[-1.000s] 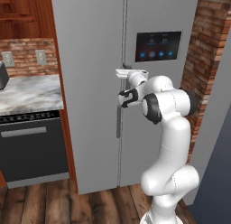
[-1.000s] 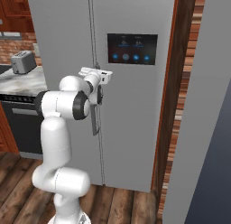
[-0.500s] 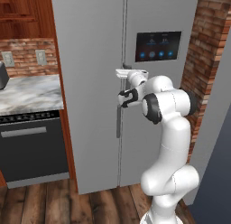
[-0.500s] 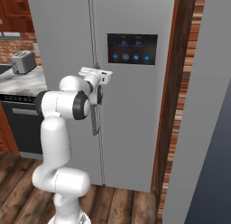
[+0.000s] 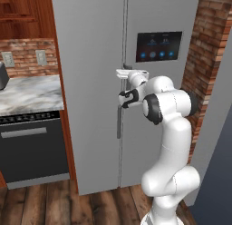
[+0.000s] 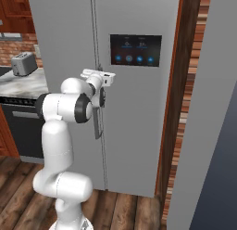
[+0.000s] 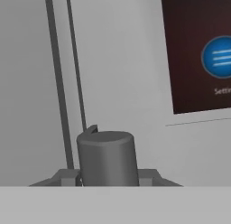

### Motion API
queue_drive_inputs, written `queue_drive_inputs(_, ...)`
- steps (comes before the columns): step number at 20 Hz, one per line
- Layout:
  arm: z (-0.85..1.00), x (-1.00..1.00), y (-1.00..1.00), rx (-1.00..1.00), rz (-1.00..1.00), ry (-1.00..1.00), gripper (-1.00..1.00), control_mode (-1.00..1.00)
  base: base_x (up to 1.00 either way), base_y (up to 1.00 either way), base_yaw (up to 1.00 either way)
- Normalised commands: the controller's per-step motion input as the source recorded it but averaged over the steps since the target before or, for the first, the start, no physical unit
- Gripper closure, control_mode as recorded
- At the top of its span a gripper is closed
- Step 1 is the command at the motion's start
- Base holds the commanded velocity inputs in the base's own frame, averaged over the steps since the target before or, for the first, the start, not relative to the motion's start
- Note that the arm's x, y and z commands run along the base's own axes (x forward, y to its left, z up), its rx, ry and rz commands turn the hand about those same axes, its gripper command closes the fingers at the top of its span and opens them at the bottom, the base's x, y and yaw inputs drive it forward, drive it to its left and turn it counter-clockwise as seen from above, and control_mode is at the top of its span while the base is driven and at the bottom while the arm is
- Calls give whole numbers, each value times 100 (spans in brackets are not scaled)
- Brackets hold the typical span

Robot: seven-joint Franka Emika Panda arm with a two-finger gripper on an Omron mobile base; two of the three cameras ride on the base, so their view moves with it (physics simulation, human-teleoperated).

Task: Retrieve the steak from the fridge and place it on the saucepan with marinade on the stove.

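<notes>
While fridge (image 5: 90,83) doors shut, steak presumably inside, unseen; gripper (image 5: 123,98) at handle (image 5: 118,122) top, fingers seemingly closed round it; handle rigid, door likely heavy; panel (image 7: 198,51) at 2 o'clock

Fridge (image 5: 90,61): matt grey metal-look doors, smooth; handle (image 7: 107,157) same dull grey. Touch panel (image 5: 158,46): glossy dark glass w/ blue icons. Countertop (image 5: 27,95): polished grey-white marble. Dishwasher (image 5: 31,149): matt black front. Walls (image 5: 208,51): rough red brick. Floor (image 5: 54,206): dark wood planks. Toaster (image 6: 23,63): brushed steel.
</notes>
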Motion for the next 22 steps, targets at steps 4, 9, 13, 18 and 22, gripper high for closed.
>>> queue_drive_inputs(4,0,-16,0,0,0,0,100,-100,0,0,0)
queue_drive_inputs(9,0,-23,-8,0,0,1,100,-100,0,0,0)
queue_drive_inputs(13,0,-31,-11,0,0,1,100,-100,0,0,0)
queue_drive_inputs(18,0,-42,-27,0,0,0,100,-100,0,0,0)
queue_drive_inputs(22,0,-46,-53,0,0,0,100,-100,0,0,0)
